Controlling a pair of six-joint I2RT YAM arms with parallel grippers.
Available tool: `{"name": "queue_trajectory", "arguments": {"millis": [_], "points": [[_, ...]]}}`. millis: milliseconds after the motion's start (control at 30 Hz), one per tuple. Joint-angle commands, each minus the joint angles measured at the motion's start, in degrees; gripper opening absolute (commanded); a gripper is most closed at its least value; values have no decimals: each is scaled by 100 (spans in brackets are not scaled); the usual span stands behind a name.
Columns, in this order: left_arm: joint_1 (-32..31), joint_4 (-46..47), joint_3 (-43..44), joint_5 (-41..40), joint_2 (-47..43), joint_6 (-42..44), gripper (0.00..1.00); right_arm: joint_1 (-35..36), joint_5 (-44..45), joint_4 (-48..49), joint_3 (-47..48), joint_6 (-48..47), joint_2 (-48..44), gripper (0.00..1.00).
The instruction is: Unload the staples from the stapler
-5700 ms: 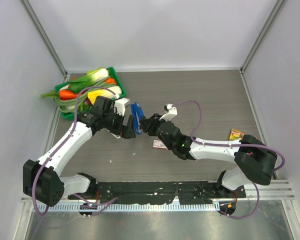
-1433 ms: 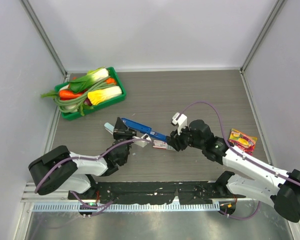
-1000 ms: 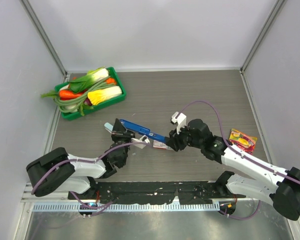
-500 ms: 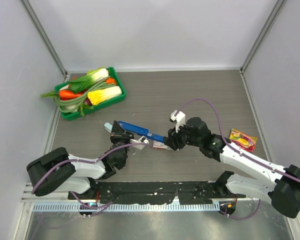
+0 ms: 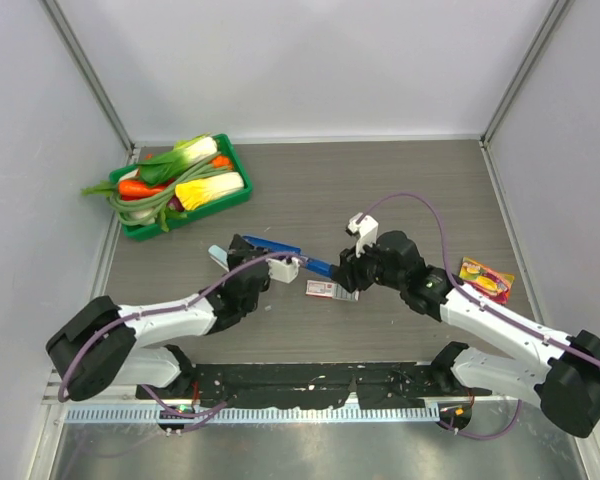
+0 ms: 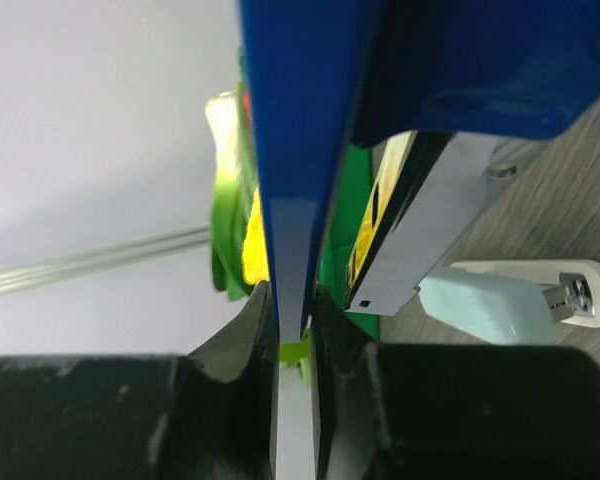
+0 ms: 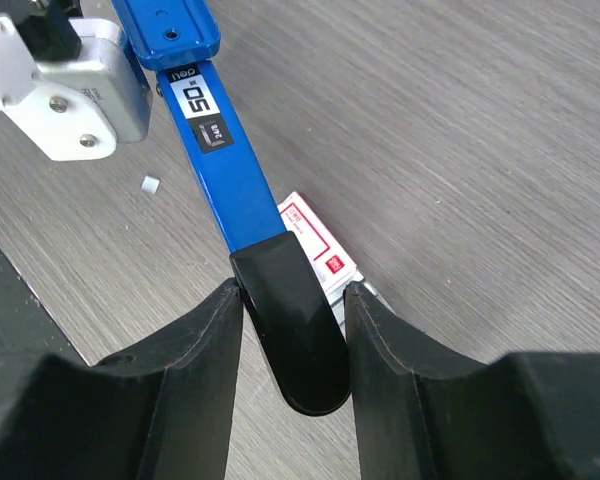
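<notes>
The dark-blue stapler (image 5: 280,253) hangs between both arms just above the table, hinged apart. In the left wrist view my left gripper (image 6: 293,310) is shut on a thin blue-and-silver arm of the stapler (image 6: 300,150), while its silvery rail (image 6: 430,220) angles away to the right. My right gripper (image 7: 293,300) is shut on the black end of the stapler's other blue arm (image 7: 215,160), one finger pressing each side. Seen from above, the left gripper (image 5: 270,268) points away from me and the right gripper (image 5: 342,272) points left.
A small pink-and-white box (image 5: 320,289) lies on the table under the stapler's right end. A pale-blue oblong (image 5: 218,256) sits by the left gripper. A green tray (image 5: 215,207) of vegetables stands at the back left. A snack packet (image 5: 485,280) lies at the right.
My left gripper has moved slightly left and away from me, my right gripper right and toward me. The pink-and-white box, partly covered before, now shows whole below the stapler. My left gripper, open before, is now shut on the stapler; my right gripper still holds it.
</notes>
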Motion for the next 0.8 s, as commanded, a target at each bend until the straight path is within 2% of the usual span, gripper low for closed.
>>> {"name": "queue_trajectory", "arguments": {"millis": [0, 33, 100, 167, 300, 400, 533, 600, 733, 767], "points": [[351, -2887, 1693, 1173, -235, -1989, 0, 12, 188, 2221, 538, 889, 5, 1], [448, -3783, 1803, 1420, -287, -2491, 0, 12, 188, 2204, 626, 889, 67, 1], [580, -3513, 1421, 1292, -472, -2418, 0, 21, 153, 2212, 653, 915, 216, 1], [694, -2486, 867, 1019, -647, -2118, 0, 21, 91, 2300, 653, 950, 304, 1], [888, -3105, 706, 1360, -814, -2416, 0, 47, 56, 2362, 679, 994, 524, 1], [888, -2896, 434, 1369, -876, -2355, 0, 65, 47, 2406, 688, 1012, 621, 1], [932, -3026, 494, 1492, -876, -2504, 0, 153, 47, 2441, 706, 1038, 709, 1], [941, -3672, 871, 1702, -876, -2897, 0, 161, 39, 2441, 732, 1090, 700, 1], [967, -5353, 1908, 2905, -807, -3795, 0, 162, 21, 2432, 959, 1292, 639, 1], [967, -5652, 2275, 3569, -789, -3936, 0, 162, 3, 2432, 1021, 1345, 630, 1]]}}
